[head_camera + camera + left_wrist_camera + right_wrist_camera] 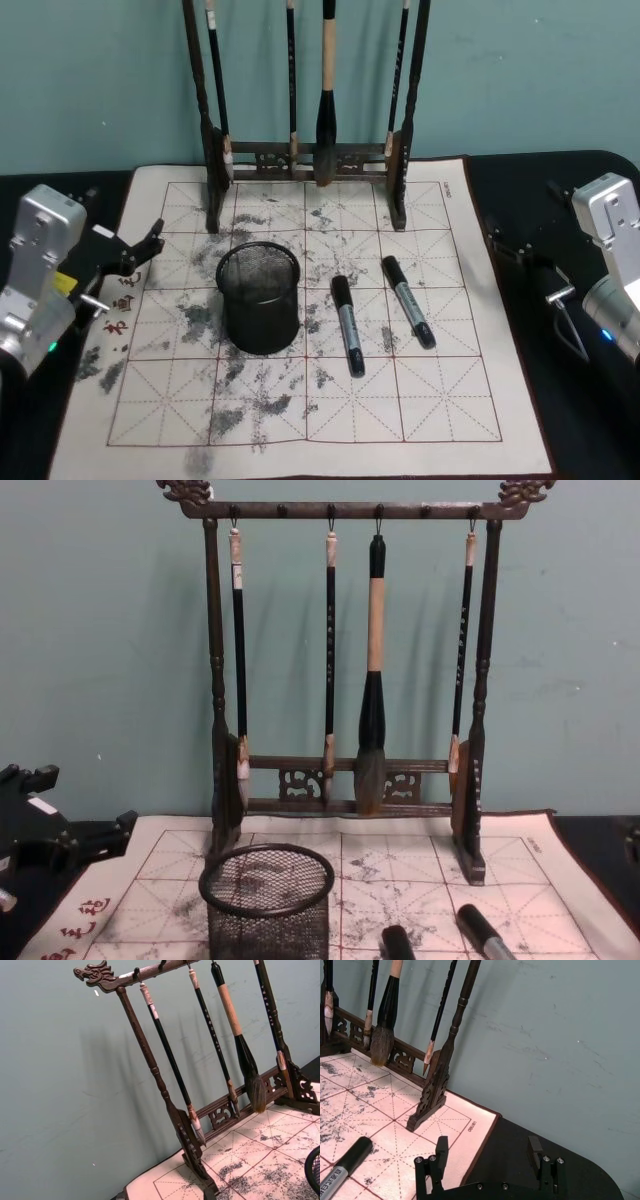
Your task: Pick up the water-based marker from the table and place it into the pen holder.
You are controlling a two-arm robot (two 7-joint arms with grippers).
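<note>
Right gripper (488,1142) hangs spread and empty, well to the right of the pen holder (259,300). Two markers lie flat on the table (440,400), right of the pen holder: the near marker (347,325) just beside it, the far marker (408,301) next over. I cannot tell which is water-based, so taking the wrong one is a risk. Fingers closing on one could nudge its neighbour. A brush rack (305,150) stands behind the pen holder, probably clear of the path. Left gripper (135,255) waits left of the pen holder.
</note>
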